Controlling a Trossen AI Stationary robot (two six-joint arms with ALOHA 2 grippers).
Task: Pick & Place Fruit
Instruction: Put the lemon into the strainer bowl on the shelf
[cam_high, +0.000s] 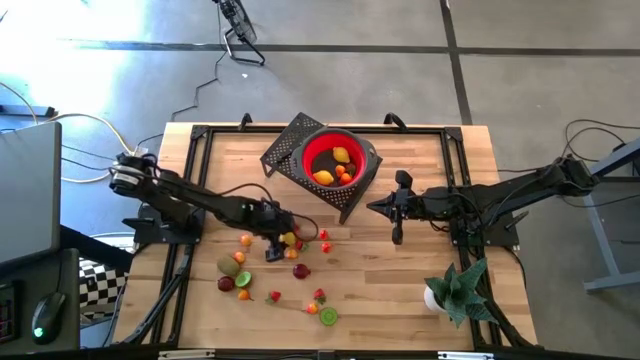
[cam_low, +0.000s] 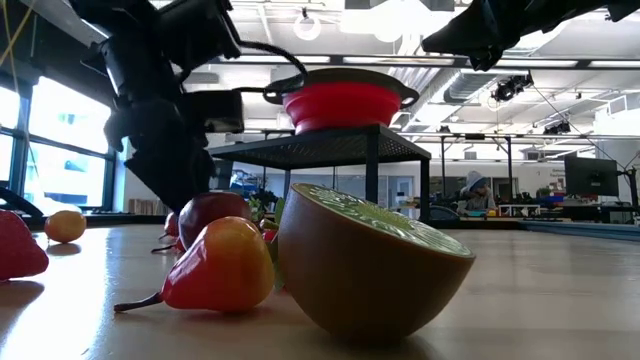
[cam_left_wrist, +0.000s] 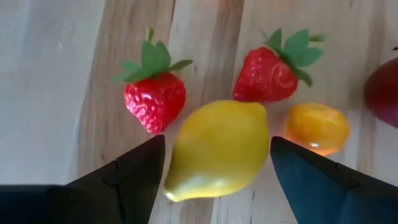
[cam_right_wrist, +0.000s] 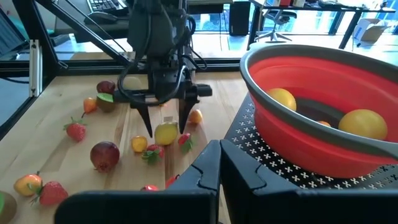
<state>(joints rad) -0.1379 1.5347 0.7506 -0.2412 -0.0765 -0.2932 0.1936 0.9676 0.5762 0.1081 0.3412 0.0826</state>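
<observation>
The left gripper (cam_left_wrist: 214, 165) stood spread, a finger on each side of the lemon (cam_left_wrist: 217, 149), which lay on the table between them; neither finger had yet pressed against it, as far as the left wrist view showed. The lemon's long axis ran slantwise between the fingers, its pointed end toward the wrist, so the jaws looked set to close across its narrower width. Judged from that, the coming move needed only a closing and a lift.

Just past the lemon lay two strawberries (cam_left_wrist: 155, 93), one to each side, and a small orange fruit (cam_left_wrist: 316, 127) close beside it; these could be nudged if the fingers went down further. The right wrist view showed the left gripper (cam_right_wrist: 165, 127) down over the lemon (cam_right_wrist: 165, 132).

The bowl (cam_high: 335, 160) sat on a black stand (cam_high: 290, 145) at the table's far middle, already holding several fruits, well apart from the lemon.

The right gripper (cam_high: 397, 237) was pressed together, holding nothing, and hung over the table right of the bowl. The left arm was far nearer the lemon.
</observation>
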